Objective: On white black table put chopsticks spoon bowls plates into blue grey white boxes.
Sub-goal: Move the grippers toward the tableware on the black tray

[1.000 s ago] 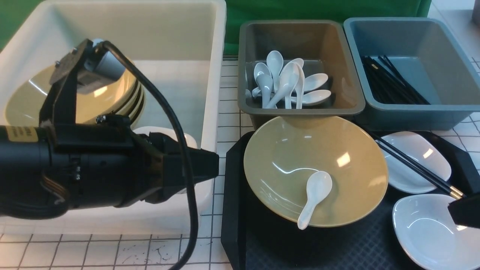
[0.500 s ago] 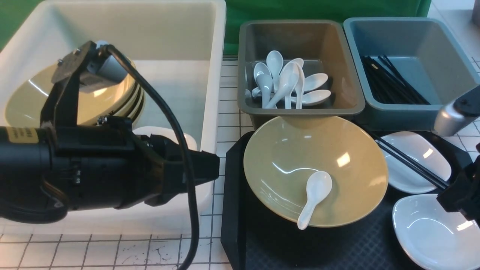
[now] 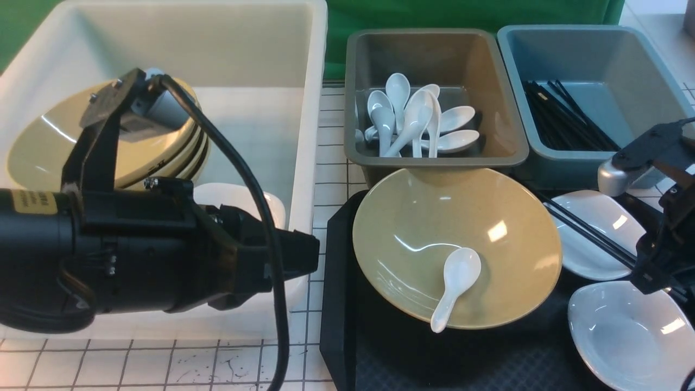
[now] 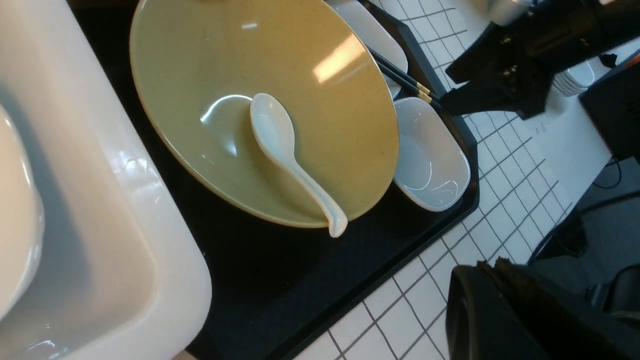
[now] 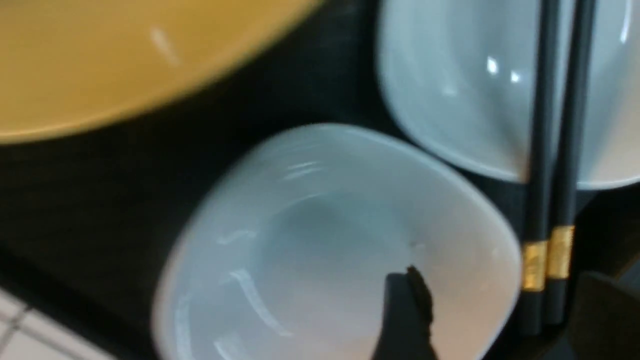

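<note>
Right gripper [image 3: 654, 269]: the fingers [image 5: 405, 315] are seen spread apart, set astride the gold-banded end of the chopsticks [image 5: 535, 260], which is not yet clamped. A second ago the gripper was barely in at the frame's right edge.

The pair is laid across the far white plate [image 3: 608, 214] on the black tray [image 3: 336, 304]. A pick-up for the blue-teal bin [image 3: 592, 54] is judged imminent.

Left gripper [image 3: 301, 252]: it is held shut and empty beside the white tub [image 3: 320, 108].

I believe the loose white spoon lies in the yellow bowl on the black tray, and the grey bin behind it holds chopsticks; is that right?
Not quite: the front view shows the grey bin holding white spoons, not chopsticks. The loose spoon does lie in the yellow bowl on the black tray.
</note>
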Motion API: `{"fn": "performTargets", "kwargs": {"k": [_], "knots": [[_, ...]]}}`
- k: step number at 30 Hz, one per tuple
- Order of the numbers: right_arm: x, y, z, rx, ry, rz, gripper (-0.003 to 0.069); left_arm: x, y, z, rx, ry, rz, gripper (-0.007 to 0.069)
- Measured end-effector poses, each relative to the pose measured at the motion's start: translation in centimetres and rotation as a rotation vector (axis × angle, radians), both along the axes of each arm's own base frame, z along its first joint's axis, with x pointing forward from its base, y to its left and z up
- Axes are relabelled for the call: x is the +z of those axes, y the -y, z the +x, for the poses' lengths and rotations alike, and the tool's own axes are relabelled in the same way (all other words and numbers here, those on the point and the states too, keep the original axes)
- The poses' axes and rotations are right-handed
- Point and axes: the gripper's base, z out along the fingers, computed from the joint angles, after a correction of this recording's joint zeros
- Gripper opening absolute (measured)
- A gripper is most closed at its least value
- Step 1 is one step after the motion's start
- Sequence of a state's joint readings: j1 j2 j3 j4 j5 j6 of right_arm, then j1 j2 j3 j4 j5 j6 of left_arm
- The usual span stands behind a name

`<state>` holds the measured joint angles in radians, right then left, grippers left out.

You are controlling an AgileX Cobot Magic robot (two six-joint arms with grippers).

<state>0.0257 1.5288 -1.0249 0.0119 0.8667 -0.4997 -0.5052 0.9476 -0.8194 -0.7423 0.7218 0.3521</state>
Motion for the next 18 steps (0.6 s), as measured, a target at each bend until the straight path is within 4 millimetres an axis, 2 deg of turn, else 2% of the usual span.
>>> {"fn": "performTargets", "kwargs": {"k": [4, 11, 18], "knots": [[-1.8, 1.0, 1.8, -0.039, -0.015, 0.001, 0.0483, 0.0, 0.0, 0.0, -0.003, -0.003, 0.002, -0.0001], [-2.1, 0.9, 4.3, -0.038, 0.081, 0.015, 0.0488, 0.0, 0.0, 0.0, -0.003, -0.003, 0.002, -0.0001], [-4.4, 0.7, 6.1, -0.05, 0.099, 0.042, 0.0486, 0.0, 0.0, 0.0, -0.001, -0.001, 0.0, -0.0001]]}}
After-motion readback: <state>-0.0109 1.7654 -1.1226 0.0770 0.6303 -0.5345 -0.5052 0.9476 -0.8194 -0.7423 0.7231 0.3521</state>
